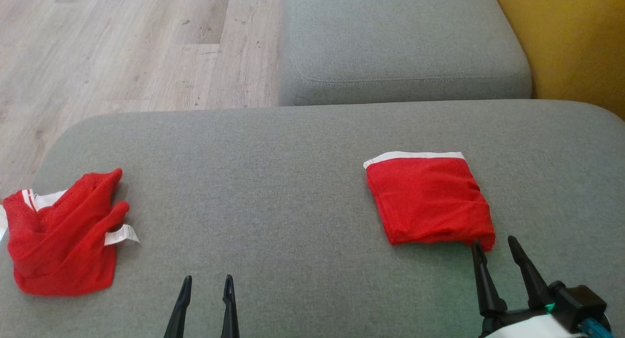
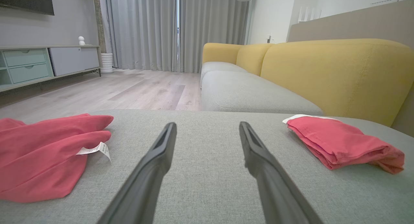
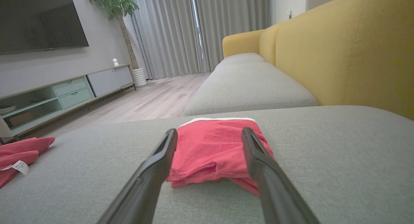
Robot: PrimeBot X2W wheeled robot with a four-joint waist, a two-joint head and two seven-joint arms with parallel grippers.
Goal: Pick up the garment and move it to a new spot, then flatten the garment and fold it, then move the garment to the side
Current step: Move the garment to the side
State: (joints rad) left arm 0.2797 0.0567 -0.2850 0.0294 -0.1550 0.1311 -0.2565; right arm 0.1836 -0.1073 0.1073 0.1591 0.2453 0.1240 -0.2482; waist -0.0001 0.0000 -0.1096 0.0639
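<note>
The folded garment (image 1: 429,201) is found on the sofa seat (image 1: 293,181), its near edge just ahead of the right gripper (image 1: 493,242), open and empty. The left gripper (image 1: 207,277) is likewise open, apart from the crumpled garment (image 1: 58,235).

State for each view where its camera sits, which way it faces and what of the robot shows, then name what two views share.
Head view: on the head, looking down on the grey cushion; left gripper and right gripper show at the bottom.
Left wrist view: low over the cushion, facing the curtains; its own open fingers show.
Right wrist view: low, facing the folded garment; its own open fingers show.
Shared: both wrist views show the crumpled garment at left, the yellow sofa back at right.
</note>
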